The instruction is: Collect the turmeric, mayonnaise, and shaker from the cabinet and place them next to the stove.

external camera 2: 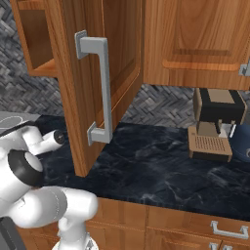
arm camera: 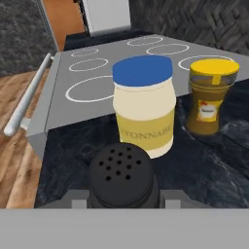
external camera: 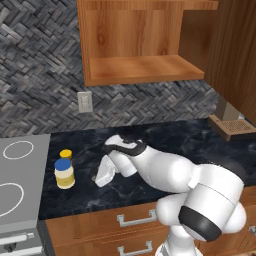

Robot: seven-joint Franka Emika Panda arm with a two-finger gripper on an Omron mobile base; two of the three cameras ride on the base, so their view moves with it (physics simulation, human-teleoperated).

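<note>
— Two jars stand on the black marbled countertop (external camera: 165, 145) beside the stove (external camera: 20, 200), right?

— Yes. The mayonnaise (external camera: 64, 173) is nearer the counter's front edge, and the turmeric (external camera: 66, 154) is just behind it, toward the wall. In the hand view the mayonnaise (arm camera: 144, 104) stands in the middle with the turmeric (arm camera: 210, 96) to its right, both upright, and the grey cooktop (arm camera: 73, 92) lies past them.

— And the shaker?

— The shaker (arm camera: 123, 177) sits at the bottom of the hand view, its perforated dark top facing the camera, just in front of the mayonnaise. The gripper (arm camera: 124, 197) is closed narrowly around it, with a finger (arm camera: 78, 200) showing on either side.

— Where is the hand in the room?

— In the left base view the gripper (external camera: 102, 177) hangs low over the counter, just right of the jars.

— The cabinet?

— The cabinet (external camera: 140, 70) is open above, its shelf board bare.
</note>
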